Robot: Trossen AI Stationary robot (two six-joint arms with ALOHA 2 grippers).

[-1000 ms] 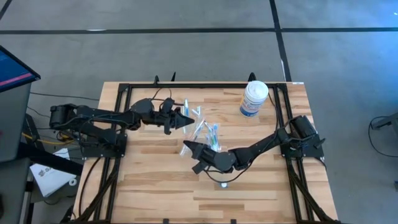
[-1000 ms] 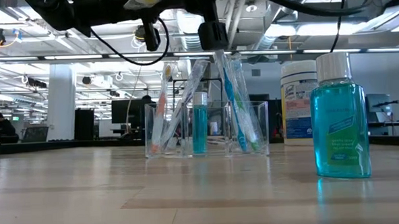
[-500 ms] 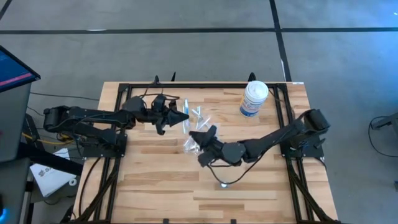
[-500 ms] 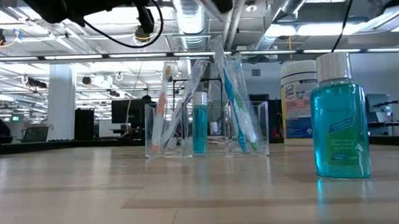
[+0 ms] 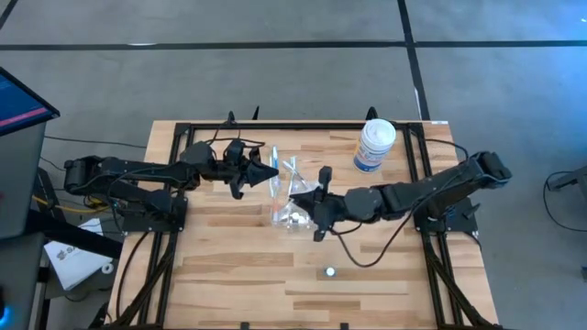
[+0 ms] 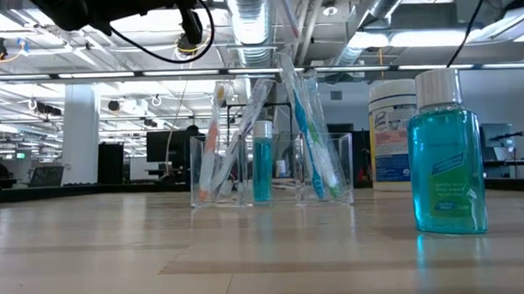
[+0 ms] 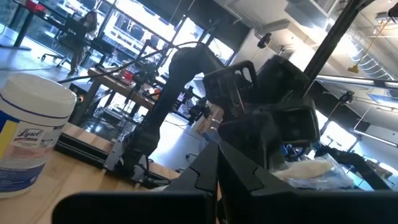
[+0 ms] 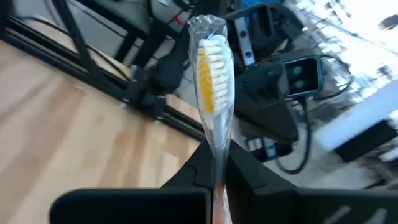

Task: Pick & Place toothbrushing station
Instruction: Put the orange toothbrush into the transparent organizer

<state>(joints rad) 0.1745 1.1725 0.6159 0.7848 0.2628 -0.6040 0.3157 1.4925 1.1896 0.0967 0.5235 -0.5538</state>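
Right wrist view is showing the right gripper (image 8: pixel 219 177), jaws clamped on a light, slippery wrapped toothbrush (image 8: pixel 211 87), best gripped mid-handle; the left gripper's (image 5: pixel 271 174) jaws are together.

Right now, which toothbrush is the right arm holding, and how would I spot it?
Start at the clear holder in the middle of the wooden table. The right tool hovers over it, shut on a wrapped toothbrush. Unlike the blue and green ones standing in the holder, its bristles are yellow and white.

Overhead, table-level, two wrist cameras
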